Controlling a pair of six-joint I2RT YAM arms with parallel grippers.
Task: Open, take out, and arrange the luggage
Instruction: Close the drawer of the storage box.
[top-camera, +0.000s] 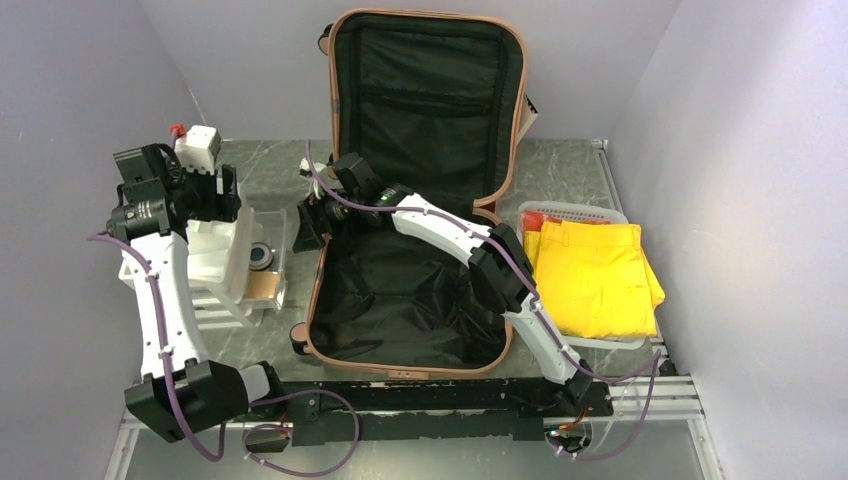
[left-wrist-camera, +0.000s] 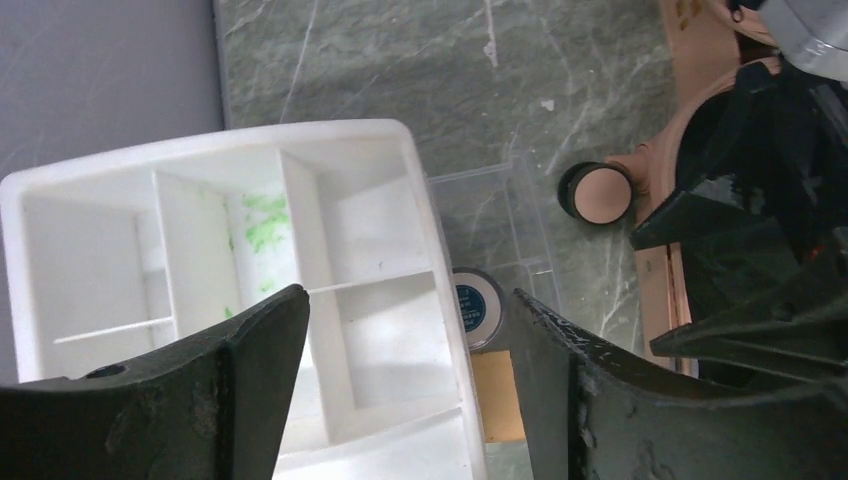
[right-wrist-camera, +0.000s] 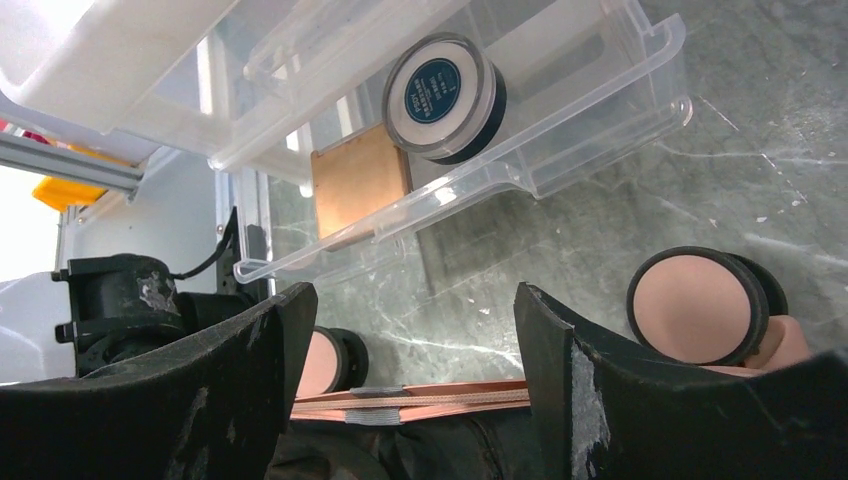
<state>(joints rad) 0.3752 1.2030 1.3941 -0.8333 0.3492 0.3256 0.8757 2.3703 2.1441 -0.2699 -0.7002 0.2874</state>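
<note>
The big pink luggage (top-camera: 400, 300) is lying open in the middle of the tabletop (top-camera: 570, 170), looking hard, heavy and slippery, so I am guessing its stiff rim (top-camera: 313, 290) at 9 o'clock is best to grab, while the left hand (left-wrist-camera: 408, 300) and right hand (right-wrist-camera: 415, 300) are hanging apart, holding nothing.
</note>
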